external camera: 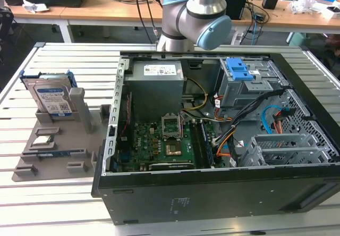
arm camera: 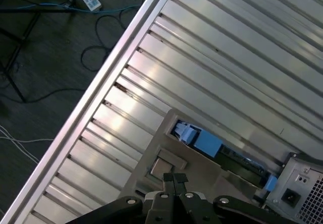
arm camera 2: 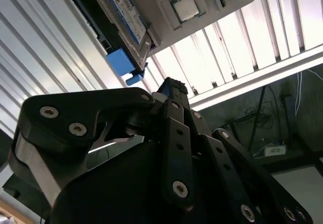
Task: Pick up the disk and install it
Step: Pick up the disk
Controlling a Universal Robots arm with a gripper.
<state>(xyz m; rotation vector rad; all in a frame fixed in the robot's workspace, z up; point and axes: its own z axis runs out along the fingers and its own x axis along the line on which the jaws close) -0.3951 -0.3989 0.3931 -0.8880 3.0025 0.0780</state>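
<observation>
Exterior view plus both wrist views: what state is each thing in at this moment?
Disk: standing on edge in its slot on the tray, not picked up.
Gripper: shut, empty, apart from the disk.
Case: lying on its side, panel off, inside exposed.
Chip: lying flat in a tray recess.

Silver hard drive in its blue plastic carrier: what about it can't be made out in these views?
- Exterior view: the silver hard drive in its blue carrier stands in the grey plastic holder, whose posts hide its lower edge.
- Second wrist view: the top edge cuts off part of the drive.
- First wrist view: it is seen edge-on, label unseen; the black gripper covers part of the holder.
</observation>
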